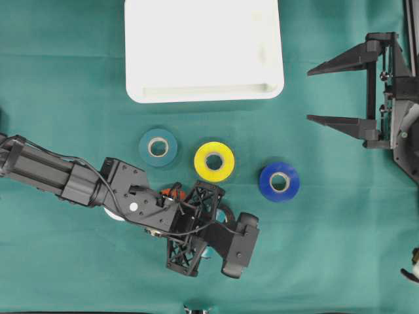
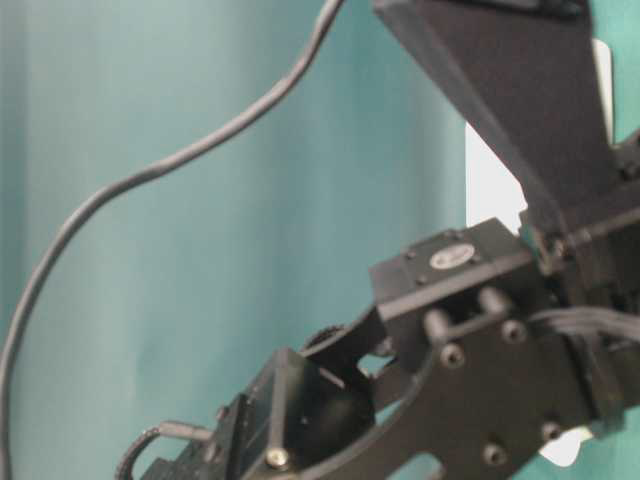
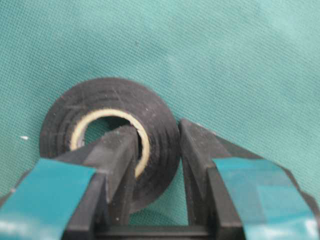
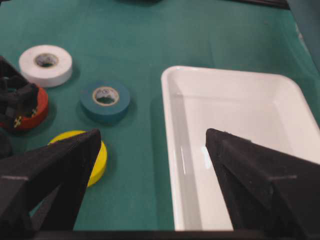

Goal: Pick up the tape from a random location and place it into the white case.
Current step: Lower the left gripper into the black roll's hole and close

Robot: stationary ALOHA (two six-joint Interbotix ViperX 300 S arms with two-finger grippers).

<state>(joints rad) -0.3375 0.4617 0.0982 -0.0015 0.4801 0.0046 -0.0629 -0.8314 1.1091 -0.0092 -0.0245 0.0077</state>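
Overhead view, left to right. Your left arm enters from the left edge and reaches low across the green cloth (image 1: 340, 261); its left gripper (image 3: 159, 150) is closed on the black tape (image 3: 107, 100), one finger (image 3: 117, 155) set inside the roll's core and the other against the outer wall, as the left wrist view shows. The roll lies flat on the cloth. In the overhead view the arm hides almost all of this roll; a sliver of the red tape (image 1: 172, 191) shows beside the wrist.

Above the arm you see three rolls lying flat in a row, apart from one another: the teal tape (image 1: 158, 146), the yellow tape (image 1: 214, 161) and the blue tape (image 1: 279, 181). The white case (image 1: 204, 91) sits at the top centre, just beyond the row, well apart from the black tape.

At the right edge your right gripper (image 1: 337, 91) stands with its jaws spread wide, holding nothing, well apart from every roll. Its wrist view shows the case below it and, farther off, the white tape (image 4: 45, 64) near the red one.

The table-level view shows arm parts at the right and bottom, and mostly plain green cloth elsewhere.
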